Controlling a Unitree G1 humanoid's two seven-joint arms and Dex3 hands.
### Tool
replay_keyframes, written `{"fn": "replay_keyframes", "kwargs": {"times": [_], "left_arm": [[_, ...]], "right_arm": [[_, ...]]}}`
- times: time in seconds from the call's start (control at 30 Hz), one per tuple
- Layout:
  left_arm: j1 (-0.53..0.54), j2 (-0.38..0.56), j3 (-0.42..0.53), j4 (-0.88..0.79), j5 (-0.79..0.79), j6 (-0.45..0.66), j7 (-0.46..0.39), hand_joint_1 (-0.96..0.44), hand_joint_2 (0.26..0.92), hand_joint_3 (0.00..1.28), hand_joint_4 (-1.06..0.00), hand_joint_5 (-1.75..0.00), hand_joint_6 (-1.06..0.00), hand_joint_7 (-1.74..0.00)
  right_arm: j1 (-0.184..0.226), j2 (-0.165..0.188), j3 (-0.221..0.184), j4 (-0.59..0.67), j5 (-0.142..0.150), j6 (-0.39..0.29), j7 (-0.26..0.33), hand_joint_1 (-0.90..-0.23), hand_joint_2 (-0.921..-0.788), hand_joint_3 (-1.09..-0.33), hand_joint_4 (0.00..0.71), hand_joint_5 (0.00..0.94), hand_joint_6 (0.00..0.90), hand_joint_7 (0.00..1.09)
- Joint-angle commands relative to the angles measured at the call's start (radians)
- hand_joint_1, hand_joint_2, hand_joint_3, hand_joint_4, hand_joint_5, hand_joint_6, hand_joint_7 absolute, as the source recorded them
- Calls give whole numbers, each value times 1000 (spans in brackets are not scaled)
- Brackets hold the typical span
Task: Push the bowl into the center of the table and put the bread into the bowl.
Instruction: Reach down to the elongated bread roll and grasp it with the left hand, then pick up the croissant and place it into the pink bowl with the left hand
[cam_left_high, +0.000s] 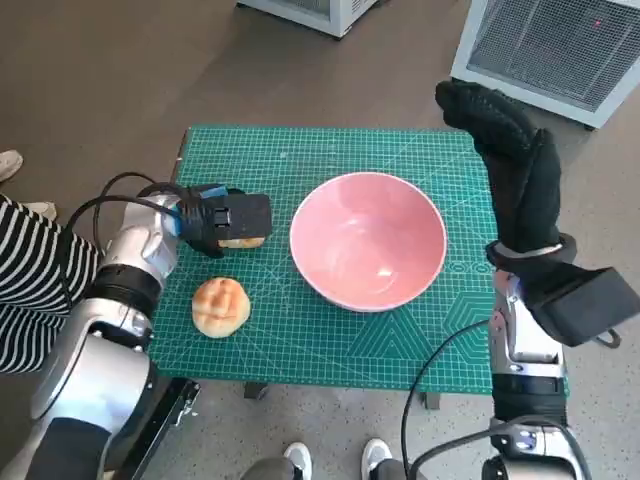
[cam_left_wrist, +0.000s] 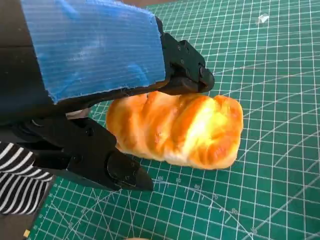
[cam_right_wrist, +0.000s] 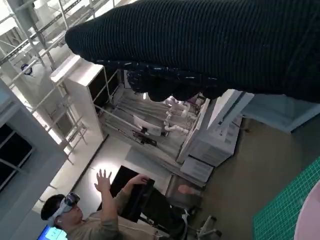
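Observation:
A pink bowl (cam_left_high: 368, 240) stands on the green mat (cam_left_high: 300, 150), right of its middle; its rim (cam_right_wrist: 311, 220) shows at the edge of the right wrist view. My left hand (cam_left_high: 215, 218) lies over a long glazed bread loaf (cam_left_high: 243, 240) left of the bowl. In the left wrist view the loaf (cam_left_wrist: 177, 130) rests on the mat between my black fingers (cam_left_wrist: 187, 75), which hold it from both sides. A round bun (cam_left_high: 220, 305) lies nearer the front edge. My gloved right hand (cam_left_high: 510, 160) is raised over the table's right edge, holding nothing.
White slatted units (cam_left_high: 560, 50) stand on the floor beyond the table's far right corner. A person in a striped sleeve (cam_left_high: 25, 280) is at the left, and feet (cam_left_high: 335, 458) show at the front edge. In the right wrist view a person (cam_right_wrist: 100, 210) wearing a headset raises one hand.

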Motion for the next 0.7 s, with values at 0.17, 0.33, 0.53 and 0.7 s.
{"fn": "replay_keyframes", "kwargs": {"times": [0.17,0.33,0.53,0.7], "left_arm": [[21,22,7,6,-3,-97,98,-31,884,53,-689,-601,-643,-696],[12,36,25,2,-16,-140,125,-5,912,46,-740,-1062,-632,-1040],[-10,55,57,-11,-36,-195,146,0,918,41,-729,-1152,-656,-1092],[-37,66,84,-32,-58,-224,148,1,920,46,-718,-1132,-647,-1146]], "right_arm": [[33,1,-3,-5,15,15,2,-742,-921,-729,188,5,-1,591],[33,2,-3,-3,16,17,1,-742,-921,-729,188,5,-1,591],[30,5,-3,7,19,17,2,-744,-921,-727,190,5,0,592],[26,7,-4,13,24,21,6,-751,-921,-726,191,5,0,593]]}}
